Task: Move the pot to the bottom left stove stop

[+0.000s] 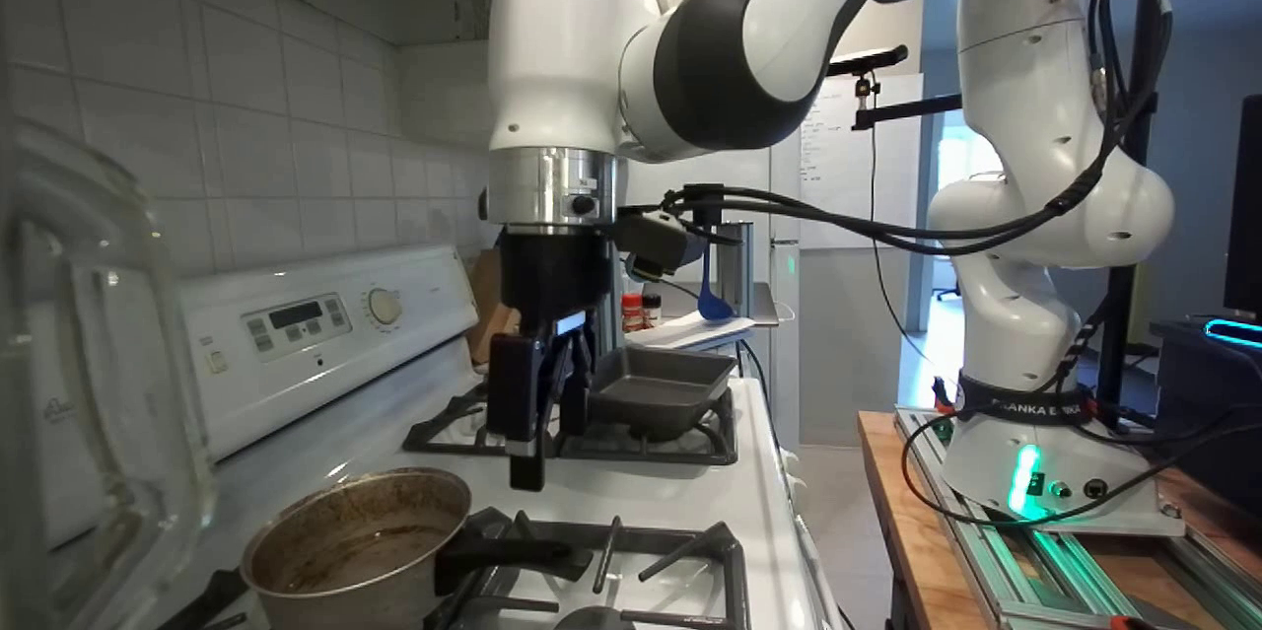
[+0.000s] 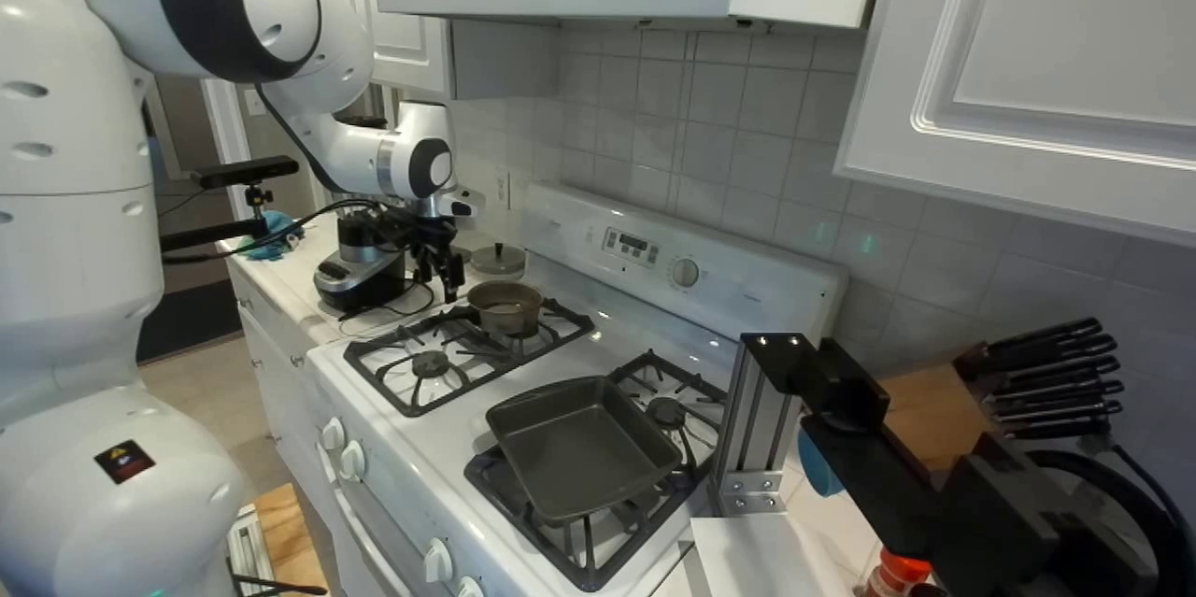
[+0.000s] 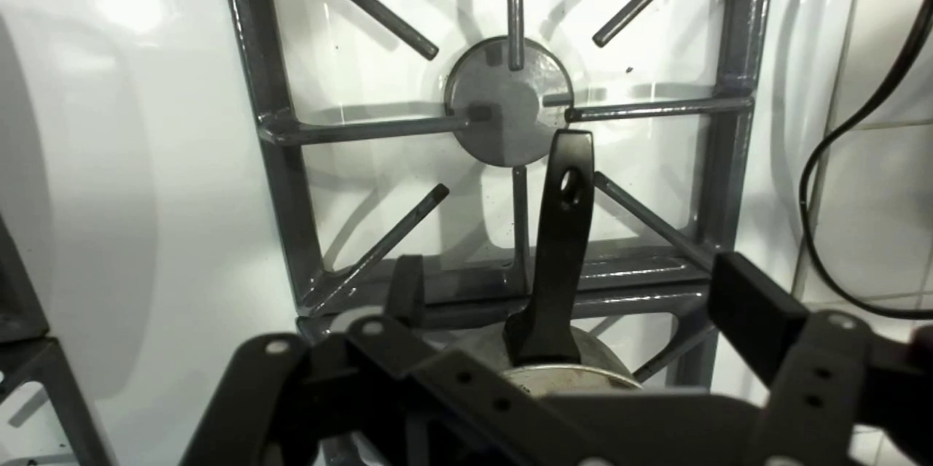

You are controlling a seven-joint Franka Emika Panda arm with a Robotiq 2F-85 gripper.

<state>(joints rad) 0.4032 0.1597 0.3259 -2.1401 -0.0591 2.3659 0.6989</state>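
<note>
wrist view and both exterior views place the pot [image 2: 505, 309] upright on the back left grate [image 3: 660, 302], its dark handle [image 3: 563, 240] reaching forward toward the front left burner [image 3: 510, 105], which i take for the goal. above that handle hovers the claw [image 3: 568, 284], jaws spread wide, one to each side of it in the wrist view, gripping nothing. the step in hand looks like the grasp. come straight down so the fingers [image 3: 751, 316] straddle the handle, and stop before their tips meet the grate bars. the handle leans slightly against the line of the jaws, so a small twist may help it seat flat. a hold near its root should work best: the wide body hangs off one end and will probably dip. once held, lift just clear of the bars, keep the base level, and draw it forward until it centres over the front left burner; dragging could catch. the dark rectangular pan [image 2: 584, 447] stands well apart to the right.

most of the pot is hidden by the claw in the wrist view, leaving a sliver of rim. in an exterior view the bottom edge cuts off the pot's base and part of the goal burner, and a blurred clear object [image 1: 133, 344] fills the near left. in both exterior views the gap between claw and handle is hard to judge.
</note>
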